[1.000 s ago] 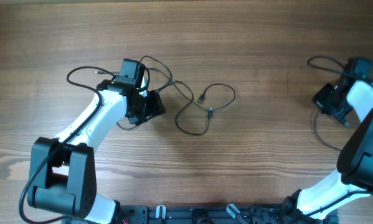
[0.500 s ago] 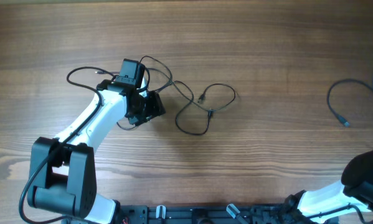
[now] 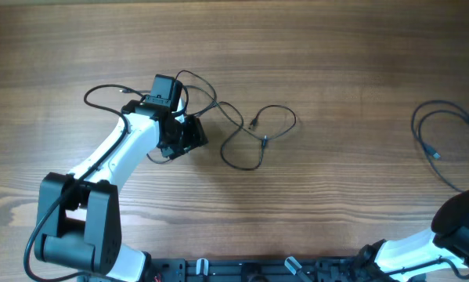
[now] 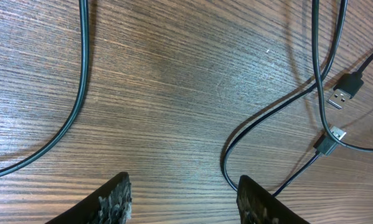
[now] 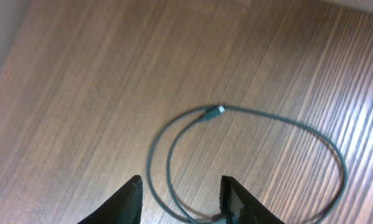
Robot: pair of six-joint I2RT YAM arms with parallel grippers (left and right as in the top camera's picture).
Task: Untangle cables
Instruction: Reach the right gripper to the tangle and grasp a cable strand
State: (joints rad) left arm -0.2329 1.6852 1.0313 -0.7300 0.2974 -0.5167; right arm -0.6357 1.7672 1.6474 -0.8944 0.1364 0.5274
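And there was the knot: the tangled cables [image 3: 264, 141] lay a little left of centre on the tabletop [image 3: 336, 63], with the left claw [image 3: 189, 135] right at their 9 o'clock end. From overhead the bundle ran along a 9-to-3 line, with tight crossings by the wrist and slack loops fanning out toward 3 o'clock. In the left wrist view that claw was spread, with nothing between its fingers [image 4: 114, 199], hovering low over the wood. One strand [image 4: 224, 158] curled in just beside the finger at 4 o'clock without being pinched. Two plugs [image 4: 345, 90] sat close together out at 2 o'clock.

Over at the 3 o'clock edge, a lone cable [image 3: 433, 152] lay in its own open loop, well apart from the knot. The right claw [image 5: 181, 186] hung above it, spread and empty, and the loop lay at its 12 o'clock in a blurred view. Overhead, that claw was out of shot.

My call: one cable looked sorted, the knot not yet. The left arm was far nearer, but the next pick was likely the right arm's job. That meant reaching in from 3 o'clock for a plug end and drawing it out along the bundle's long axis.
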